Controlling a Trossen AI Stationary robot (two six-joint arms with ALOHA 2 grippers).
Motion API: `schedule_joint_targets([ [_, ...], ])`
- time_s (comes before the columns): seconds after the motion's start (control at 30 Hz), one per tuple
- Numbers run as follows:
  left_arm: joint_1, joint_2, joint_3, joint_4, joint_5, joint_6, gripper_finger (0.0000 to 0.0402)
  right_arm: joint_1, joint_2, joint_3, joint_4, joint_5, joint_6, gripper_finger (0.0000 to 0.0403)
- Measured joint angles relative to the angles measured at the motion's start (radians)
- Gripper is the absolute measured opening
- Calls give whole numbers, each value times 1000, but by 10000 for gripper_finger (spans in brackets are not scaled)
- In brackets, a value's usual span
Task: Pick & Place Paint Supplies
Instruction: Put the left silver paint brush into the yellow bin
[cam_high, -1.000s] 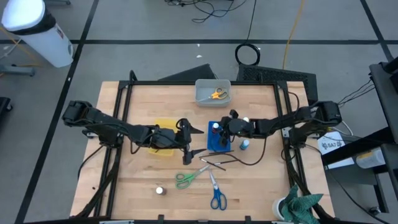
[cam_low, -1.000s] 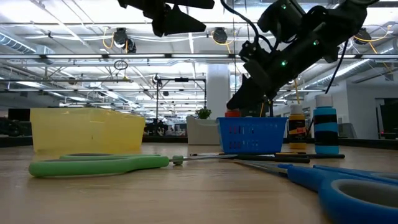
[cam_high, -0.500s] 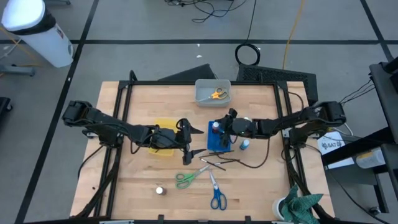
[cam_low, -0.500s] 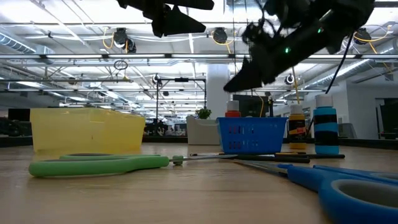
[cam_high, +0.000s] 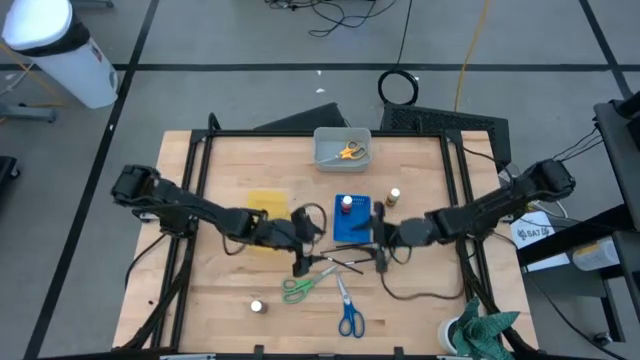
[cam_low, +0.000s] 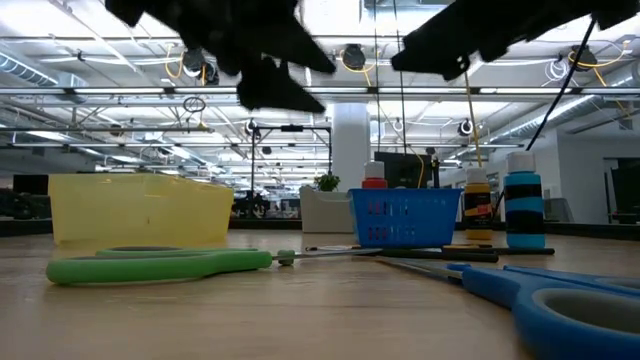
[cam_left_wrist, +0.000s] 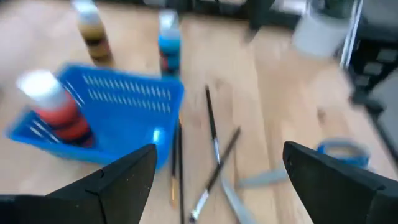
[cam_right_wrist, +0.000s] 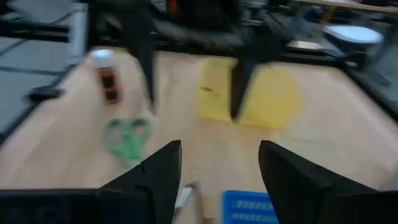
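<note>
Green scissors (cam_high: 300, 287), blue scissors (cam_high: 348, 312) and thin dark brushes (cam_left_wrist: 214, 146) lie flat on the wooden table. A red-and-white bottle (cam_left_wrist: 53, 102) stands in the blue tray (cam_high: 352, 222). A brown bottle (cam_left_wrist: 93, 34) and a blue bottle (cam_left_wrist: 169, 45) stand just right of the tray, and a white-topped bottle (cam_high: 257, 306) stands near the front edge. My left gripper (cam_left_wrist: 217, 186) hangs open above the brushes, beside the tray. My right gripper (cam_right_wrist: 221, 180) hangs open in the air at the tray's near right corner (cam_high: 376, 240). Both are empty.
A grey bin (cam_high: 342, 148) at the far edge holds yellow scissors (cam_high: 350, 151). A yellow tray (cam_high: 265, 205) sits left of the blue one, partly under my left arm. A black cable (cam_high: 400, 290) loops on the table below my right arm.
My right gripper has drawn back from over the blue tray toward the near edge and risen; the red-and-white bottle stays upright in the tray. My left gripper has sunk toward the brushes and tipped further down.
</note>
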Motion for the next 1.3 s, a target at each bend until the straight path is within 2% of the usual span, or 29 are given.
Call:
schedule_joint_targets([
  [0.13, -22, 104, 0, 48, 22, 103, 352, 83, 16, 0, 3, 5, 44, 188],
  [0.23, -37, 169, 0, 77, 10, 161, 314, 135, 33, 0, 3, 5, 85, 179],
  [0.33, -32, 215, 0, 117, -5, 168, 248, 181, 60, 0, 15, 5, 125, 168],
  [0.47, -13, 262, 0, 118, -9, 250, 139, 221, 111, 0, 69, 5, 115, 147],
  [0.6, 11, 282, 0, 115, 8, 266, 33, 229, 147, 0, 110, 3, 99, 114],
  [0.63, 17, 283, 0, 111, 22, 266, 17, 229, 151, 0, 111, 3, 97, 104],
  [0.83, 28, 283, 0, 91, 55, 254, 15, 228, 153, 0, 111, 2, 93, 48],
  [1.0, 25, 283, 0, 68, 100, 254, 9, 228, 152, 0, 111, 2, 65, 17],
  [1.13, 23, 283, 0, 63, 91, 247, 8, 228, 152, 0, 113, 0, 64, 3],
  [1.3, 23, 283, 0, 64, 70, 238, 10, 228, 152, 0, 119, -1, 64, 3],
])
